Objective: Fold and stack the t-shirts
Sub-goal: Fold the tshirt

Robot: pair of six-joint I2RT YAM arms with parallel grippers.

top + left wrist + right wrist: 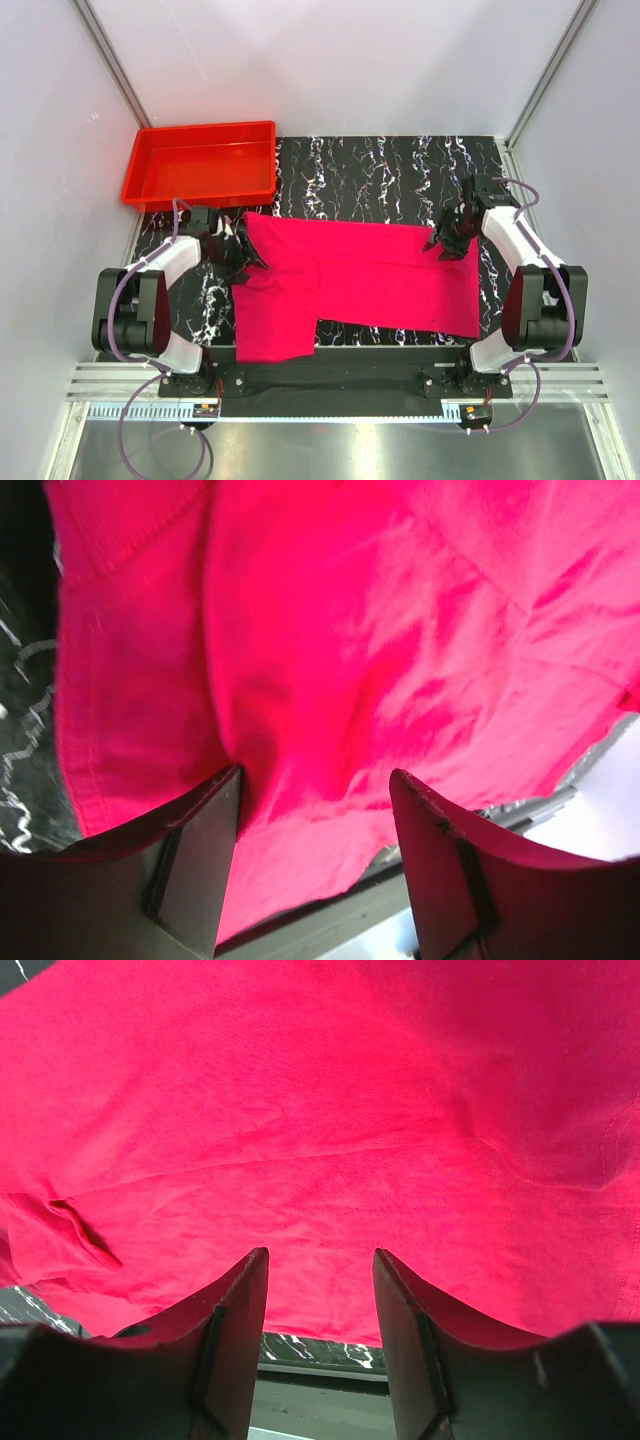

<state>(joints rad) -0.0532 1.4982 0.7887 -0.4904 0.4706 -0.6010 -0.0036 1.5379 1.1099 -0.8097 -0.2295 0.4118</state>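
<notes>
A bright magenta-pink cloth t-shirt (pixel 370 275) lies spread across the black, white-veined counter (pixel 380 170) at mid-frame, its lower left part reaching the counter's bottom edge. A rigid red rectangular plastic tray (pixel 200 127) sits upper left. The left arm (pixel 160 270) meets the shirt's upper left corner, the right arm (pixel 520 240) its upper right.

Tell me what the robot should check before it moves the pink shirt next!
1. Left fingers open: ok.
2. Right fingers open: ok.
3. Both pairs at the far corners of the shirt: ok.
4. Cloth gripped: not ok, both pairs stand apart.
5. Shirt lying flat: not ok, it is creased and uneven on the left.
6. Tray apart from the shirt: ok.
</notes>
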